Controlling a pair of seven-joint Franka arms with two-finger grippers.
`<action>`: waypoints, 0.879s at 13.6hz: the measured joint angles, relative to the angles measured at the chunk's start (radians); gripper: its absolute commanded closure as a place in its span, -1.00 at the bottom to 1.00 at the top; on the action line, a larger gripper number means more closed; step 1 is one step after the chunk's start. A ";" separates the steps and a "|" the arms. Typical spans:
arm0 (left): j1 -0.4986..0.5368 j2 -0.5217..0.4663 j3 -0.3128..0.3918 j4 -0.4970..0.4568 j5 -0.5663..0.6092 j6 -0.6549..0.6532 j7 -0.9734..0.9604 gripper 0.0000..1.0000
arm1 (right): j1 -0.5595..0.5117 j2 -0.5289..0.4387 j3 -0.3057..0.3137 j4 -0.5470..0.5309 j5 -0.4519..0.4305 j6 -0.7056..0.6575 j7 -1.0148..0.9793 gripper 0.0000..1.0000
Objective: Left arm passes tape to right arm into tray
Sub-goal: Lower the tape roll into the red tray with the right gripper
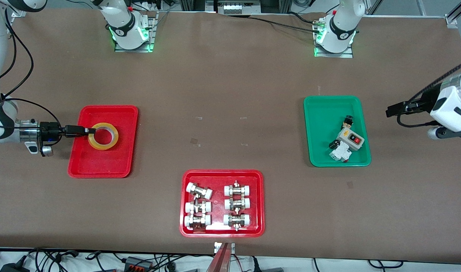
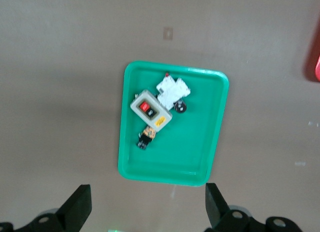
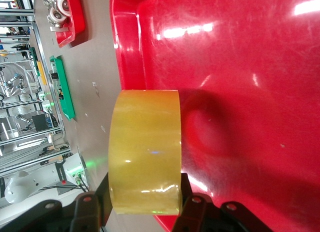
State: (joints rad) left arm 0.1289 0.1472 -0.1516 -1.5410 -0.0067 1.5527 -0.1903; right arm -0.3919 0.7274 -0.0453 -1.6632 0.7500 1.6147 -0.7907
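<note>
The yellow tape roll [image 1: 102,146] lies flat over the plain red tray [image 1: 102,162] at the right arm's end of the table. My right gripper [image 1: 91,130] is shut across the roll's width, one finger on each flat face. In the right wrist view the tape [image 3: 145,152] fills the space between the fingers of my right gripper [image 3: 145,202], close above the tray floor [image 3: 240,91]; I cannot tell whether it touches. My left gripper [image 1: 389,112] is open and empty, up in the air at the left arm's end, beside the green tray. Its fingers [image 2: 80,204] stand wide apart.
A green tray [image 1: 328,113] holds a grey switch box [image 1: 351,139] and small parts; it also shows in the left wrist view [image 2: 170,162]. A red tray of metal fittings [image 1: 182,204] sits nearest the front camera, mid-table.
</note>
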 measured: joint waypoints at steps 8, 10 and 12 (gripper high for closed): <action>0.003 -0.104 -0.009 -0.112 0.000 0.056 -0.007 -1.00 | 0.001 0.010 0.015 0.011 0.001 0.002 0.000 -1.00; 0.003 -0.104 -0.012 -0.112 0.000 0.058 -0.012 -1.00 | 0.012 0.010 0.018 0.032 -0.012 0.012 0.000 -1.00; 0.003 -0.104 -0.012 -0.112 0.000 0.059 -0.015 -1.00 | 0.042 0.007 0.021 0.051 -0.080 0.063 0.000 -1.00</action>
State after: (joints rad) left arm 0.1318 0.0433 -0.1634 -1.6527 -0.0067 1.6113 -0.2049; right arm -0.3499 0.7346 -0.0247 -1.6120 0.6703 1.6777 -0.7906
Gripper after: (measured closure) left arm 0.000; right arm 0.000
